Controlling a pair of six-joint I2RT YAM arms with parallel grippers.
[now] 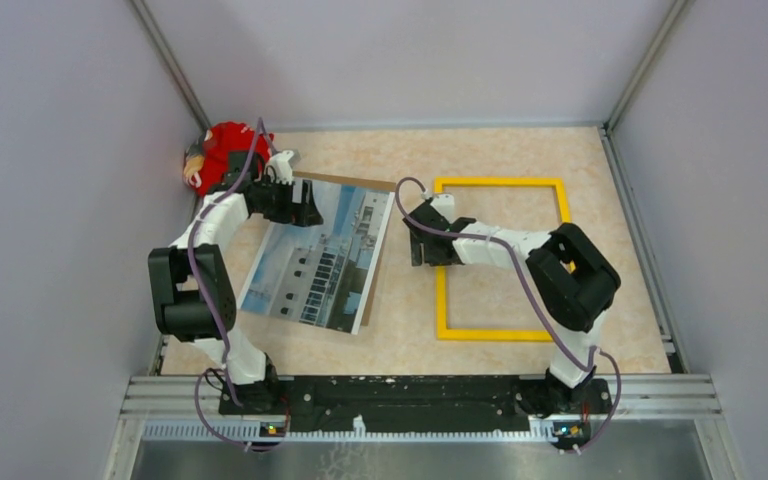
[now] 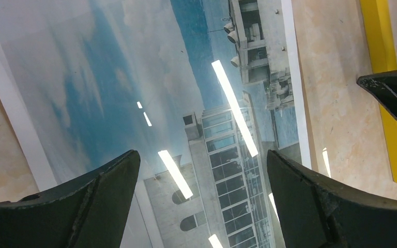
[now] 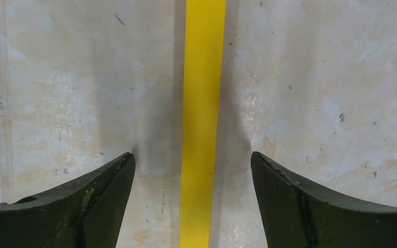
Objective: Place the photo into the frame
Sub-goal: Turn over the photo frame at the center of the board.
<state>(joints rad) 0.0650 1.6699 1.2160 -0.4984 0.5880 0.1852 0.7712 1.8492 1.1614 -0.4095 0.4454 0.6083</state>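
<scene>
The photo (image 1: 320,262) lies face up at the left of the table, showing a white building against blue sky, and fills the left wrist view (image 2: 150,103). My left gripper (image 1: 303,208) hovers over the photo's far end, open (image 2: 201,165), with nothing between its fingers. The frame (image 1: 500,184), bright yellow, lies flat at the right. My right gripper (image 1: 426,248) is low over the frame's left bar. In the right wrist view it stands open (image 3: 192,165) astride that yellow bar (image 3: 202,103), and neither finger touches the bar.
A brown backing board (image 1: 370,300) lies under the photo, showing along its right and far edges. A red object (image 1: 222,155) sits in the far left corner. Grey walls close in the table on three sides. One of the right gripper's fingers (image 2: 393,93) shows in the left wrist view.
</scene>
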